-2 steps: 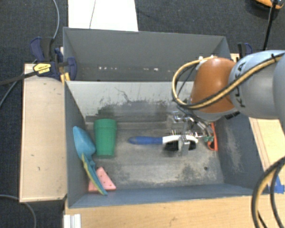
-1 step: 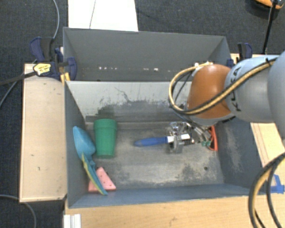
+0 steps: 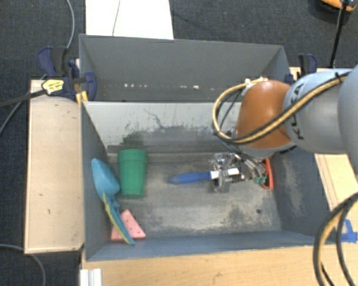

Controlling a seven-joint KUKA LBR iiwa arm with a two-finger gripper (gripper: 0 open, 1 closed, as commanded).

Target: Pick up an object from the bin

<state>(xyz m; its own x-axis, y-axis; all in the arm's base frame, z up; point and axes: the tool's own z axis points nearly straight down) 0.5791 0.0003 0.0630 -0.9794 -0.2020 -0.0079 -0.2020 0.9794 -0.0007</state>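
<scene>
**Operator:** Entry for this moment. Where is the tool, and where is the thing?

**Notes:** The tool (image 3: 222, 176) is low over the floor of the bin (image 3: 185, 64), right of centre. It sits at the right end of a blue stick (image 3: 188, 178). The stick lies flat on the floor, running left to right, apart from both the near and far walls. Its right end meets the tool. I cannot tell whether the tool is apart, together, or clamped on the stick, because the contact is too cluttered to read. Log the grasp as unconfirmed.

**Operator:** How do I do this step well?

**Notes:** These are judgements, not observations.
- **Grip point:** the tool is at the stick's end, not its middle, so expect the free left end to droop or swing once it is off the floor.
- **Closing:** close across the stick's narrow width and make sure the hold is firm before you raise anything.
- **Lift:** go straight up and do not drag left. The green cup (image 3: 132, 171) stands near the stick's free end, apart from it, and a sideways pull could knock it.
- **Check:** watch the left tip. If it stays on the floor while the tool rises, the grip has slipped. Set down and retake closer to the middle.
- **Other things:** the light-blue scoop (image 3: 104, 179) and the pink piece (image 3: 131, 225) lie along the left wall toward the near corner, well apart. You can ignore them.
</scene>
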